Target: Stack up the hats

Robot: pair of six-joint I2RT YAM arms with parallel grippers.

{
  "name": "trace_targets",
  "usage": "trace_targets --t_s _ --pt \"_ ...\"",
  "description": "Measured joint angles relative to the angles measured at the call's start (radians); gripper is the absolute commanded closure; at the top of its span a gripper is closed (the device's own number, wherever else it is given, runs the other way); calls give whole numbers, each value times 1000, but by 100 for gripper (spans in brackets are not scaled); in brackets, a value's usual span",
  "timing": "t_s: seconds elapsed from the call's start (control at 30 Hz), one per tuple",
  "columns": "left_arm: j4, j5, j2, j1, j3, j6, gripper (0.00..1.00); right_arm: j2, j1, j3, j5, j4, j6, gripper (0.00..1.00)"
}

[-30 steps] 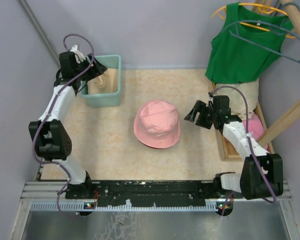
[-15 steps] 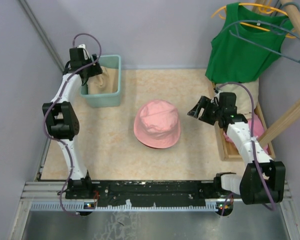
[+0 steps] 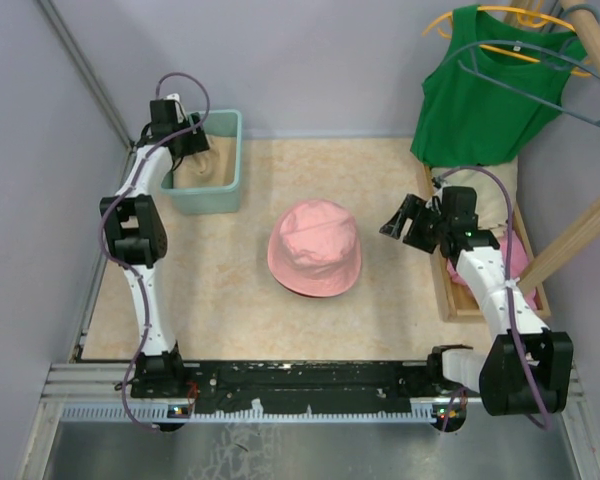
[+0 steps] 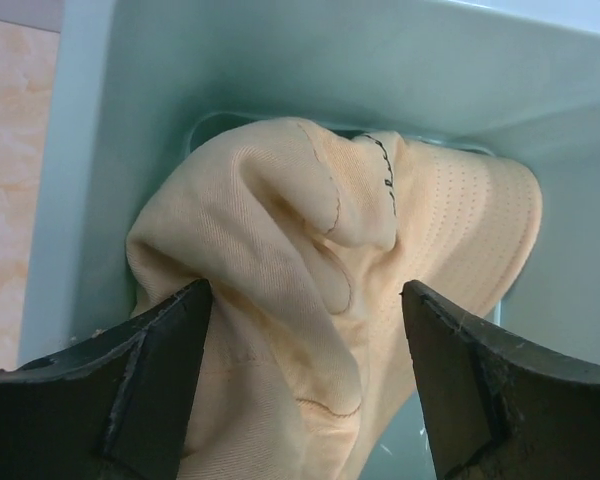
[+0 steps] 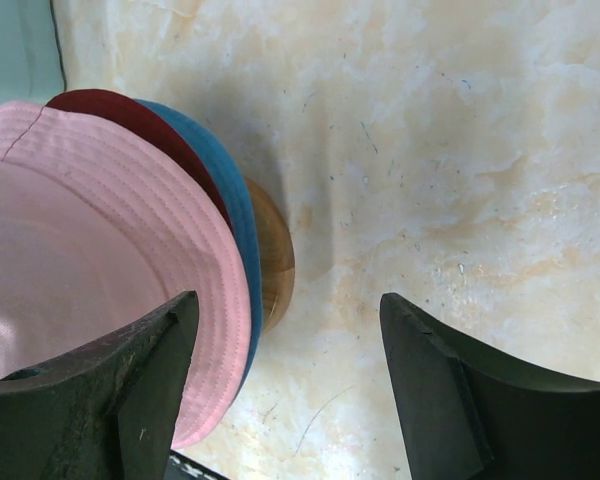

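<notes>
Table (image 3: 220,290) seen from above: the pink hat (image 3: 314,247) lies at its middle, the left gripper (image 3: 192,148) dips into the teal basket (image 3: 208,203) at the far left, and the right gripper (image 3: 395,218) hovers spread just right of the hat. The left wrist view shows its fingers (image 4: 150,380) parted on either side of the crumpled beige hat (image 4: 310,250) inside the basket. The right wrist view shows parted fingers (image 5: 100,400) beside the pile, pink on top with the dark red hat (image 5: 130,120) and blue hat (image 5: 235,215) brims peeking out beneath.
</notes>
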Motion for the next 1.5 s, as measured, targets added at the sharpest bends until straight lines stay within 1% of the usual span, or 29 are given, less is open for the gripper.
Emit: trace_targets --t_s 0.07,0.1,0.17,0.2,0.27,0.33,0.6,0.73,0.9,1.03,1.13,1.27,1.33,1.4,1.5 --pt "-2 0 18 0 22 0 26 -8 -3 0 4 -4 -2 27" --pt "-2 0 24 0 30 0 34 -10 -3 0 5 -6 -2 27" --pt "-2 0 31 0 41 -3 62 -12 -3 0 7 -10 -3 27" --pt "-4 0 32 0 45 -1 72 -12 -3 0 8 -12 -2 27" --pt "-6 3 34 0 53 -1 87 -12 -3 0 11 -16 -2 27" --pt "-6 12 34 0 55 0 100 -12 -3 0 11 -18 -2 27" --pt "-7 100 28 0 56 -19 100 -12 -3 0 10 -19 -2 27" --pt "-23 169 -17 0 56 -47 100 -12 -3 8 10 -23 -2 27" --pt "-32 279 -166 0 56 -126 100 -22 -3 65 -8 -27 2 27" --pt "-10 384 -328 -3 48 -237 100 -42 -3 132 -67 10 32 28" --pt "24 450 -451 -15 23 -321 100 -53 -3 163 -136 85 88 28" --pt "82 518 -581 -60 -25 -443 100 -58 16 168 -235 264 247 27" --pt "114 546 -616 -89 -47 -494 100 -58 43 161 -266 380 352 27" --pt "147 571 -637 -118 -69 -546 100 -58 90 145 -289 534 480 27" --pt "179 597 -647 -161 -99 -609 100 -54 151 135 -301 695 602 27"
